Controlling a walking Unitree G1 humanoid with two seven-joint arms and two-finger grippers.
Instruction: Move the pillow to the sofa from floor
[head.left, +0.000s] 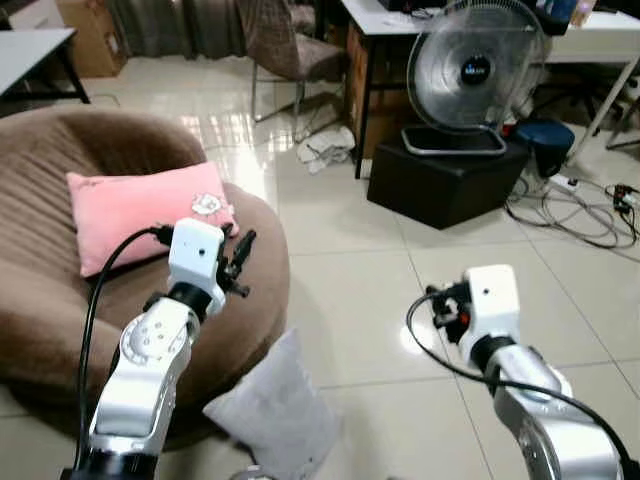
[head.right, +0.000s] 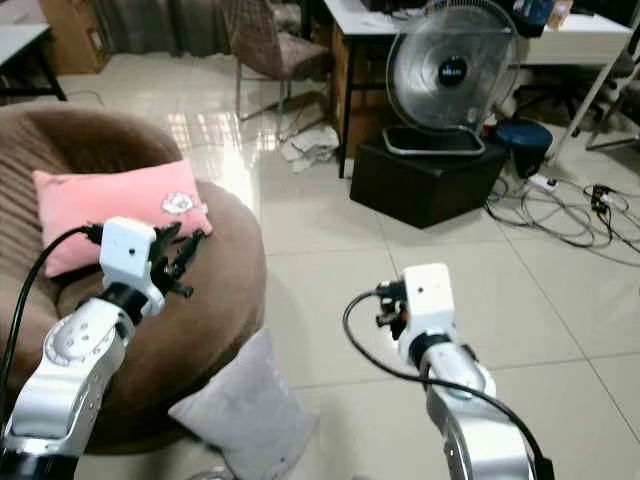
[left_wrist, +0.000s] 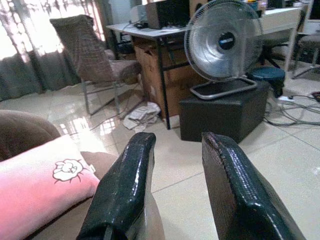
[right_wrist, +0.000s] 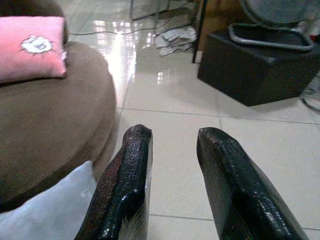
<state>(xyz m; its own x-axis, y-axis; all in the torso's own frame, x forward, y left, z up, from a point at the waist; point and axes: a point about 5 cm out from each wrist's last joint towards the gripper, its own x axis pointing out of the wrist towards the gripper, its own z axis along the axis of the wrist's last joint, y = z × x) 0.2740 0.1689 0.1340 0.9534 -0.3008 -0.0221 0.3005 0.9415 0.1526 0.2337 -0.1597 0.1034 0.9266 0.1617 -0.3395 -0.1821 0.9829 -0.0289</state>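
Observation:
A pink pillow (head.left: 140, 210) with a small white sheep patch lies on the brown beanbag sofa (head.left: 50, 300). On the tiled floor a grey pillow (head.left: 275, 410) leans against the sofa's front edge. My left gripper (head.left: 240, 262) is raised over the sofa's right rim, just right of the pink pillow, open and empty. In the left wrist view its fingers (left_wrist: 125, 185) point past the pink pillow (left_wrist: 35, 190) toward the fan. My right gripper (right_wrist: 172, 135) hovers over bare tiles to the right of the grey pillow (right_wrist: 45, 212), open with nothing between its fingers.
A large fan (head.left: 470, 75) stands on a black box (head.left: 445, 175) ahead on the right, with loose cables (head.left: 580, 210) on the floor beside it. A chair (head.left: 290, 45), a crumpled cloth (head.left: 325, 148) and desks stand farther back.

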